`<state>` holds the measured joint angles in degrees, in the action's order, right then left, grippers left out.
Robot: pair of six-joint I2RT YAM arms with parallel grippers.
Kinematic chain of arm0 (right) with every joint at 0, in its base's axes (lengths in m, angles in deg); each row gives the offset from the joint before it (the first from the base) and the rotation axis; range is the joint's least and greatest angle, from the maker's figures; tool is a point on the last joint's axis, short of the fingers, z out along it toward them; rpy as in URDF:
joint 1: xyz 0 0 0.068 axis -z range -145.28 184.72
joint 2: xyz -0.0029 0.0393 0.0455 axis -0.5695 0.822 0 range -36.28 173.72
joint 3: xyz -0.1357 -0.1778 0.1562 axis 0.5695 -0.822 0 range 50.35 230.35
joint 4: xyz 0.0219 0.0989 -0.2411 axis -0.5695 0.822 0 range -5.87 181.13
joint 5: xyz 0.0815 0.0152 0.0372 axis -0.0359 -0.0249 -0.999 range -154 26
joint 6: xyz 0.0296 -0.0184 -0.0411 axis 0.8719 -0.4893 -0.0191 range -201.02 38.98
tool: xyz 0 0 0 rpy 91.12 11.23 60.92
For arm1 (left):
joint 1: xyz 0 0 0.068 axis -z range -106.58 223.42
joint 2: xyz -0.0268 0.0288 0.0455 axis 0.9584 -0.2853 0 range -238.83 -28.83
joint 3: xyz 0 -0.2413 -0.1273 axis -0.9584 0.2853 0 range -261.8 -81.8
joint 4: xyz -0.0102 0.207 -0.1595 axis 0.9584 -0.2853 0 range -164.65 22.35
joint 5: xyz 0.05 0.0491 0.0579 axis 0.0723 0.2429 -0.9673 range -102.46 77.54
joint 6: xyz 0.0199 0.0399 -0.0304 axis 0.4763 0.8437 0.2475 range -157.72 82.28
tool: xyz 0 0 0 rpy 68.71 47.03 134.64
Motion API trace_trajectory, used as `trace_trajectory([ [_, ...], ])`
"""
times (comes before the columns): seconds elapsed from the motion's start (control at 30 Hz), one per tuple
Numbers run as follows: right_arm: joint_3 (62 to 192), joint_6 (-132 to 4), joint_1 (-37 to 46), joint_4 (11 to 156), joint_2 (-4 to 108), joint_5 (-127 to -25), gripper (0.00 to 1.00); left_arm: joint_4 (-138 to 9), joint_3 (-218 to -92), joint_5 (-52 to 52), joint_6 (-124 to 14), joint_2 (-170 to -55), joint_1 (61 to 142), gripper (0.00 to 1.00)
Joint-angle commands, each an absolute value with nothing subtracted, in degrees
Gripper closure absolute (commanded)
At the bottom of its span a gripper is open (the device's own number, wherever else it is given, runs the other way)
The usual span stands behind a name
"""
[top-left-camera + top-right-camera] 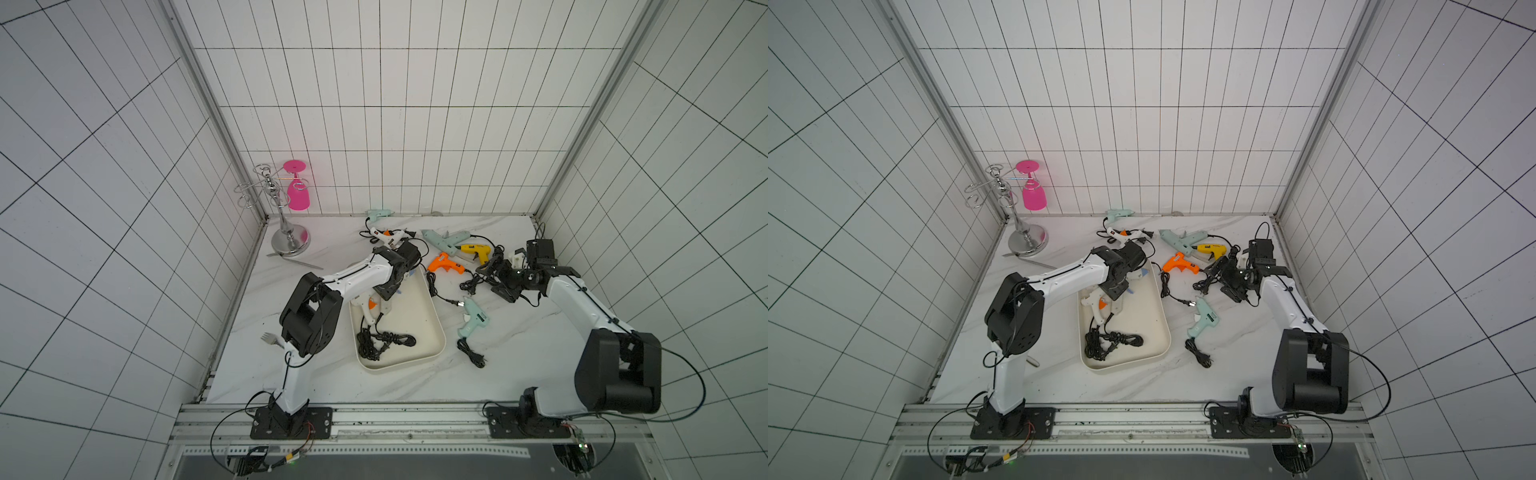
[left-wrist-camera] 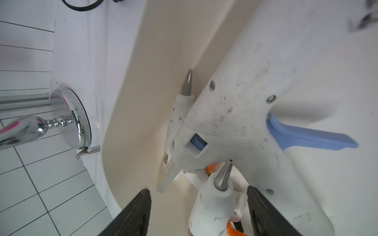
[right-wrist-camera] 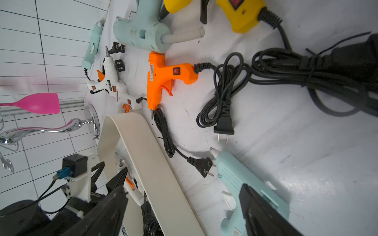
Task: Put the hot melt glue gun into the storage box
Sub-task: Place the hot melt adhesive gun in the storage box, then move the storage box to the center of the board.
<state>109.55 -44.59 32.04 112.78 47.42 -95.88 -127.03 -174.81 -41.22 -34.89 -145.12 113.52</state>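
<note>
Three white guns, the blue-trigger glue gun (image 2: 235, 122), the orange-trigger glue gun (image 2: 210, 208) and another partly under the blue-trigger one, lie in the storage box (image 1: 411, 324) at the middle of both top views. The left fingers (image 2: 139, 210) stand wide apart over them, gripping nothing. The right fingers (image 3: 257, 206), equally spread and empty, hover right of the box over the bench (image 1: 519, 365).

White tiled walls (image 1: 374, 104); marbled white tabletop (image 1: 519, 365).
</note>
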Motion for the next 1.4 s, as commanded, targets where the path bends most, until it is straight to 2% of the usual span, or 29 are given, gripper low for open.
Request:
trace_trajectory([
  [0.0, 115.5, -47.9, 30.3, 117.0, 48.7, -91.5, 0.11, -128.2, -176.5, -39.9, -37.6, -140.1, 113.9, 0.16],
  [0.13, 123.1, -52.9, 24.9, 119.2, 53.4, -86.1, 0.13, -127.6, -177.4, -40.5, -41.0, -133.4, 113.1, 0.15],
  [0.2, 128.5, -56.7, 20.8, 121.7, 57.2, -81.5, 0.13, -126.7, -176.5, -39.9, -44.6, -129.6, 110.7, 0.10],
  [0.27, 134.3, -59.9, 17.2, 124.2, 62.0, -77.5, 0.13, -125.5, -173.3, -34.4, -48.0, -125.7, 106.1, 0.09],
  [0.43, 143.4, -61.0, 11.3, 125.8, 71.6, -78.6, 0.16, -121.3, -160.1, -17.4, -54.9, -117.8, 92.9, 0.09],
  [0.6, 145.7, -62.8, 4.2, 127.1, 75.9, -76.4, 0.20, -114.6, -149.4, -10.8, -56.7, -112.8, 88.0, 0.08],
  [0.83, 140.7, -63.7, -2.6, 128.1, 75.7, -68.9, 0.30, -114.6, -154.3, -5.1, -56.6, -114.8, 85.7, 0.09],
  [0.93, 138.5, -62.6, -3.7, 128.8, 75.8, -67.1, 0.37, -114.0, -156.9, -4.1, -56.2, -115.4, 85.7, 0.09],
  [1.0, 137.1, -61.5, -4.1, 129.7, 76.0, -65.6, 0.46, -113.4, -158.4, -3.8, -55.0, -115.9, 85.7, 0.09],
  [1.07, 135.8, -59.8, -4.1, 130.6, 75.6, -65.2, 0.48, -112.1, -159.6, -4.5, -53.7, -116.6, 85.7, 0.09],
  [1.2, 131.1, -56.0, -4.2, 131.0, 73.2, -67.4, 0.79, -102.9, -160.3, -6.5, -50.1, -118.1, 85.7, 0.08],
  [1.37, 124.6, -53.2, -4.0, 134.0, 67.4, -65.7, 0.84, -92.0, -161.6, -5.2, -43.3, -123.1, 85.9, 0.08],
])
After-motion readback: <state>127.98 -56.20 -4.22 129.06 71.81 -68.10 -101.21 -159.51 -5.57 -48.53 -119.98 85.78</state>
